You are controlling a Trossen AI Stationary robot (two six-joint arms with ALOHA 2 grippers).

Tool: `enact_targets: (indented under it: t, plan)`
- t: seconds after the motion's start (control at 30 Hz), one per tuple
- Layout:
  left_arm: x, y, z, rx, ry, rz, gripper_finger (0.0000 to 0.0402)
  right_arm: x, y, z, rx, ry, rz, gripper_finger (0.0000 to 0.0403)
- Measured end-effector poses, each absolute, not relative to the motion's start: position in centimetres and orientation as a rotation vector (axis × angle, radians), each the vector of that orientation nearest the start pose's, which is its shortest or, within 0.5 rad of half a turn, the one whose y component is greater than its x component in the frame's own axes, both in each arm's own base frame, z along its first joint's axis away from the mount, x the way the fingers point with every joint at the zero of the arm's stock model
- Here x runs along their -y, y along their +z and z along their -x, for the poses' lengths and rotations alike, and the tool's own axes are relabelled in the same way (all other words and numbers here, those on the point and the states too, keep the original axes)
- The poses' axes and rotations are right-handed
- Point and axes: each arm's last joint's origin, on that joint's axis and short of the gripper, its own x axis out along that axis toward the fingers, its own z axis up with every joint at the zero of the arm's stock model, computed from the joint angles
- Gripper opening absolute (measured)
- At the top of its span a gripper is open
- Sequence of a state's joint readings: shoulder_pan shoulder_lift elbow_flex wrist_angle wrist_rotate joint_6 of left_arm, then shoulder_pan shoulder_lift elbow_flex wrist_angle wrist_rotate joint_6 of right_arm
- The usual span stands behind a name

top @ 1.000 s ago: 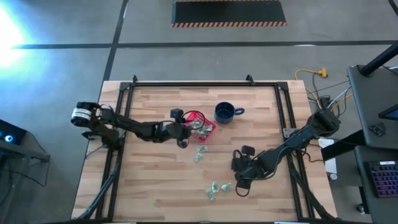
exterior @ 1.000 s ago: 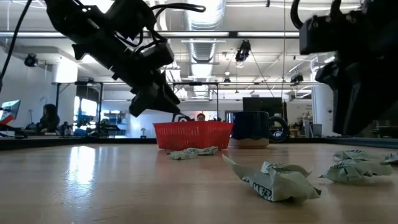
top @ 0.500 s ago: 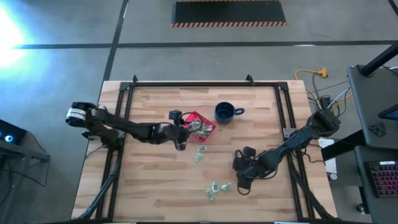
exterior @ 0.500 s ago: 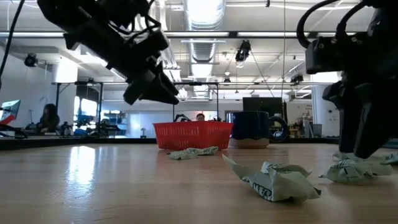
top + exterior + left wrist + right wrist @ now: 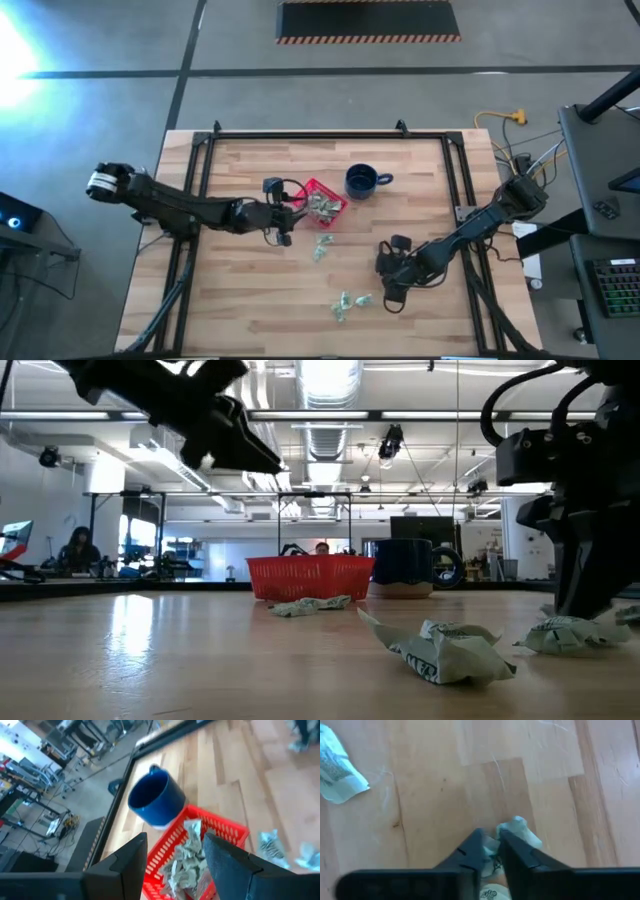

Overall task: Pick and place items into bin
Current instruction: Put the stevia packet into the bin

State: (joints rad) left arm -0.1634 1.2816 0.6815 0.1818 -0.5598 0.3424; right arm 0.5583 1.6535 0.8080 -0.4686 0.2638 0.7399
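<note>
The red basket [image 5: 322,203] stands left of the blue mug [image 5: 360,182] and holds several pale green-and-white wrapped pieces [image 5: 187,860]. More pieces lie loose on the wood: two just in front of the basket [image 5: 322,246], a few nearer the near edge [image 5: 345,304]. My left gripper [image 5: 282,218] hangs open in the air beside the basket's left side, holding nothing [image 5: 175,860]. My right gripper [image 5: 492,845] is down at the table by the near pieces, shut on one of them [image 5: 565,632]. My right gripper pinches a crinkled wrapped piece [image 5: 519,829] between its two fingers [image 5: 475,851]. The fingers come from above, pointing steeply down. The piece still lies on the table top, with part of its wrapper sticking out past the fingertips.
The mug [image 5: 410,567] stands close by the basket's right side [image 5: 310,575]. Another loose piece [image 5: 337,775] lies a little way from my right gripper, and one sits in the low view's foreground [image 5: 445,650]. A black frame rail [image 5: 320,136] runs around the table.
My left gripper has drawn back from over the basket toward the table's left edge and risen. My right gripper has come down from above onto the wrapped pieces near the near edge and now stands at the table top.
</note>
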Motion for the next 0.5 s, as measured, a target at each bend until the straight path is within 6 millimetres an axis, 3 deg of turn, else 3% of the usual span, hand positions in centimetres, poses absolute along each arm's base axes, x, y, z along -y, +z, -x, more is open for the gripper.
enact_targets:
  t: [0.1,0.33,0.5]
  plan:
    - [3.3,23.7,-25.9,-0.437,0.301,-0.482,0.0179,-14.1,13.4,-23.9,-1.194,-0.167,-0.093,0.0016]
    - [4.5,24.0,-24.3,-0.473,0.252,-0.434,0.0179,-14.6,14.9,-25.1,-1.121,-0.123,-0.002,0.0009]
    - [5.3,23.5,-23.0,-0.555,0.216,-0.366,0.0179,-14.8,16.6,-26.5,-1.006,-0.137,0.192,0.0009]
